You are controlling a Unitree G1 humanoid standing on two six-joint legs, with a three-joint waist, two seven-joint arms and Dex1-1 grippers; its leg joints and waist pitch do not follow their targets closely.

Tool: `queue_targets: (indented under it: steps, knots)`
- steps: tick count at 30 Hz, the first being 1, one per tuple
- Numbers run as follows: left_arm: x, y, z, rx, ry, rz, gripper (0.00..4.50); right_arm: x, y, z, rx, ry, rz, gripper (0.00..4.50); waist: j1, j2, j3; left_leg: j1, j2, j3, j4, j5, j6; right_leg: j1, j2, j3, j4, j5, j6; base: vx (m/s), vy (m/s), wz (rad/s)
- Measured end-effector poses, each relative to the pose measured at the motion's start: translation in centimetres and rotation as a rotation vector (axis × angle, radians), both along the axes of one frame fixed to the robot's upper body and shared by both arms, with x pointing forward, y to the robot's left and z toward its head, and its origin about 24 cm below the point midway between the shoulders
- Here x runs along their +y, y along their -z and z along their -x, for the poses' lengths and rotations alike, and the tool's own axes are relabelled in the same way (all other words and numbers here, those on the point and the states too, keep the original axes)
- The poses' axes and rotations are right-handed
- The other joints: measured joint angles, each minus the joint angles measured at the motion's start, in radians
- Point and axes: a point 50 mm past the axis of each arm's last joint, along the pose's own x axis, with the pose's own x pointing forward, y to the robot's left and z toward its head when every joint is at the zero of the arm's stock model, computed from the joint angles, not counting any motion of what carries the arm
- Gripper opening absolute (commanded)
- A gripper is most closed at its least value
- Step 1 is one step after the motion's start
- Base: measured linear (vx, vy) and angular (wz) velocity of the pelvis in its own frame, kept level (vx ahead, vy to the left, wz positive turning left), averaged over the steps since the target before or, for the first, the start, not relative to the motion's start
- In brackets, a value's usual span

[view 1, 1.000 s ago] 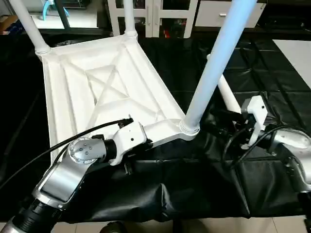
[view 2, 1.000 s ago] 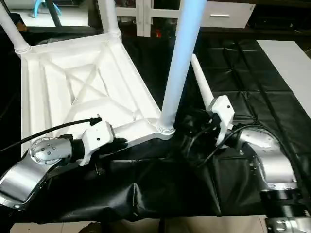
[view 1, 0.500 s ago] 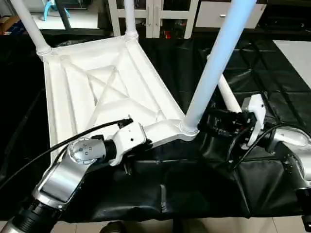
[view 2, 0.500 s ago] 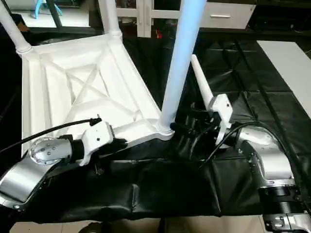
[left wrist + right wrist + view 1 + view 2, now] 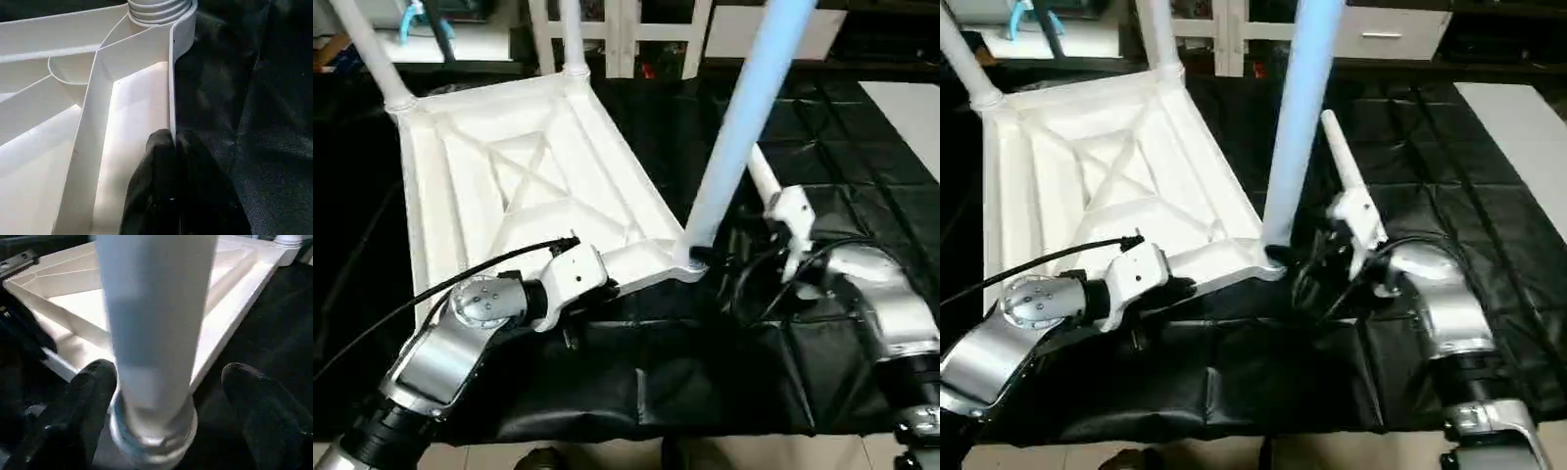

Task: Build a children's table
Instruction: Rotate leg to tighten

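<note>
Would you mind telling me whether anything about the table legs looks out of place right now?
One spare leg lies flat on the black cloth behind the right gripper, while the near-left socket has no leg. The other three legs stand in corner sockets.

All three upright legs run off the top edge, including the near leg (image 5: 734, 137); a fourth leg (image 5: 1344, 162) lying on the black-draped bench (image 5: 862, 157) is partly hidden behind the right arm. In the head views, the right claw (image 5: 168, 396) is lost against dark cloth, and the tabletop's (image 5: 509, 186) near corner sits behind the left arm.
</note>
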Motion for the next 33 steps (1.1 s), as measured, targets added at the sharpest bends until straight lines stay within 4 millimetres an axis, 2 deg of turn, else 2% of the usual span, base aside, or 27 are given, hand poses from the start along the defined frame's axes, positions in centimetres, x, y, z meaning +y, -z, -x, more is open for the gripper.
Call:
queue_targets:
  steps: [3, 5, 7, 10, 20, 24, 26, 30, 33]
  knots:
    - [-0.1, 0.0, 0.1, -0.001, 0.007, 0.002, 0.0, 0.2, 0.0, -0.1, 0.01, -0.025, -0.008, 3.43, 0.002, 0.0, 0.0, -0.001, 0.0, 0.001, 0.0, 0.002, 0.005, -0.001, 0.0, 0.0, -0.001, -0.001, -0.002, 0.0, 0.0, 0.0]
    - [-0.2, 0.0, 0.1, -0.002, 0.01, 0.002, 0.0, 0.2, 0.0, -0.2, 0.01, -0.031, -0.009, 3.1, 0.002, 0.0, 0.0, -0.002, 0.0, 0.001, 0.0, 0.002, 0.005, -0.001, 0.0, 0.0, 0.0, -0.002, -0.003, 0.0, 0.0, 0.0]
    - [-0.2, -0.1, 0.1, -0.002, 0.011, 0.003, 0.0, 0.3, -0.1, -0.2, 0.008, -0.036, -0.011, 3.05, 0.003, 0.0, 0.0, -0.002, 0.0, 0.001, 0.0, 0.002, 0.005, -0.001, 0.0, -0.001, 0.0, -0.002, -0.003, 0.0, 0.0, 0.0]
    - [-0.2, 0.0, 0.1, 0.0, 0.008, 0.002, 0.0, 0.4, 0.1, -0.3, 0.009, -0.034, -0.021, 2.67, 0.003, 0.0, 0.0, -0.001, 0.0, 0.001, 0.0, 0.002, 0.004, -0.001, 0.0, 0.0, 0.0, -0.002, -0.003, 0.0, 0.0, 0.0]
    - [-0.2, 0.1, 0.0, 0.005, 0.004, 0.004, 0.0, 0.7, 0.4, -0.2, 0.017, -0.037, -0.045, 2.0, 0.001, 0.0, 0.0, -0.001, 0.0, 0.001, 0.001, 0.0, 0.0, -0.001, -0.001, 0.0, 0.0, -0.002, -0.003, 0.0, 0.0, 0.0]
    - [-0.5, 0.1, -0.2, 0.017, -0.038, 0.025, 0.0, 1.5, 0.9, -0.4, 0.005, 0.072, -0.092, 1.93, -0.009, 0.0, 0.0, 0.0, 0.0, 0.0, 0.001, -0.001, -0.001, 0.0, 0.0, 0.0, 0.001, -0.002, -0.003, 0.0, 0.0, 0.0]
    - [-1.3, 0.2, -0.5, 0.023, -0.087, 0.049, 0.0, 2.3, 1.2, -0.7, 0.012, 0.175, -0.124, 1.92, -0.014, -0.001, 0.0, 0.0, 0.0, 0.0, 0.0, -0.001, -0.001, 0.002, 0.0, 0.0, 0.001, -0.002, -0.003, 0.0, 0.0, 0.0]
    - [-4.7, 0.5, -1.4, 0.043, -0.234, 0.146, 0.0, 4.0, 1.9, -1.7, 0.031, 0.539, -0.223, 1.91, -0.02, -0.006, -0.003, 0.001, -0.001, -0.002, 0.0, 0.001, -0.004, 0.004, 0.0, 0.001, -0.001, -0.006, 0.003, 0.0, 0.0, 0.0]
    - [-7.6, 0.8, -1.5, 0.068, -0.275, 0.202, 0.0, 5.0, 2.4, -2.0, 0.048, 0.759, -0.283, 1.91, -0.019, -0.012, -0.007, 0.005, -0.001, -0.003, 0.0, 0.0, -0.005, 0.005, 0.0, 0.001, -0.002, -0.006, 0.005, 0.0, 0.0, 0.0]
